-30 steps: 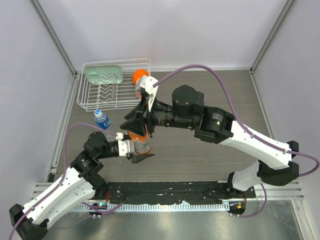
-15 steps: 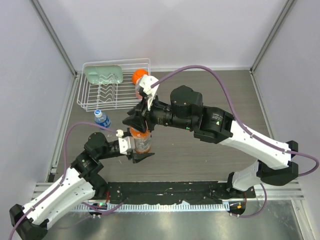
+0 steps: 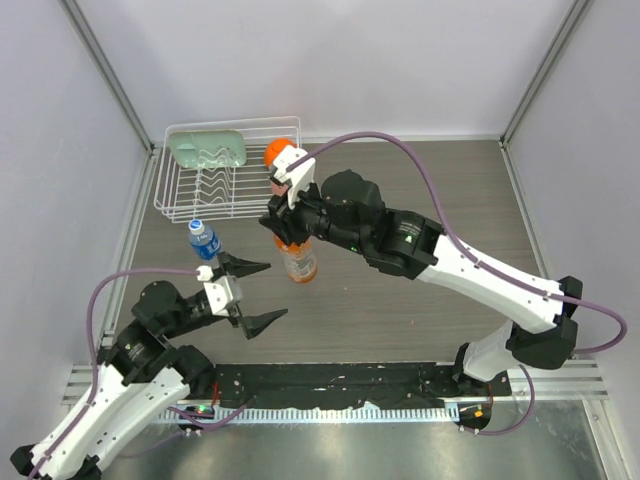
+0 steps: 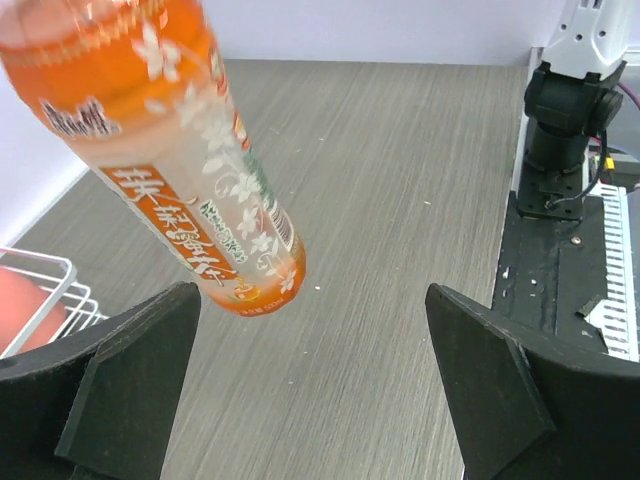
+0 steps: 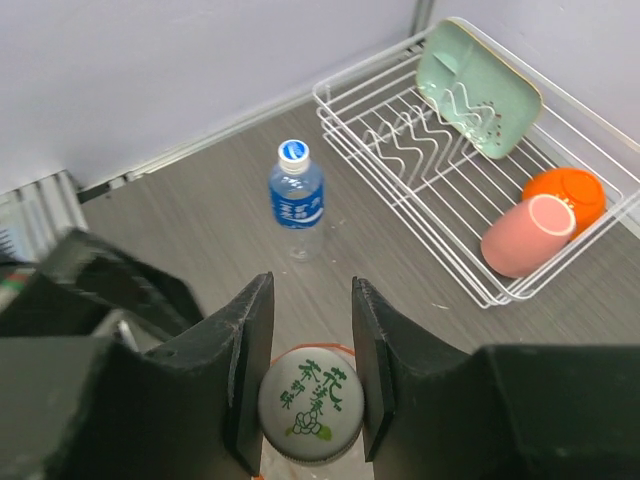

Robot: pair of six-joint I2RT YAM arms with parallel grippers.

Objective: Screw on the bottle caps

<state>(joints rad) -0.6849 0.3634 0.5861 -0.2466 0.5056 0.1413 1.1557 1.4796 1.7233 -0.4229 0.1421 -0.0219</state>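
- Right gripper is pinched on the white cap, which is seated atop the orange bottle near the centre of the table.
- Left gripper, at seven o'clock of that bottle, is spread wide and holds nothing.
- Blue-label bottle, already capped, is seen at nine o'clock.
- Tightening is judged to be done; setting the bottle down is called for, then release.

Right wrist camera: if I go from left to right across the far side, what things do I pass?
blue-label bottle → green dish → pink cup → orange cup
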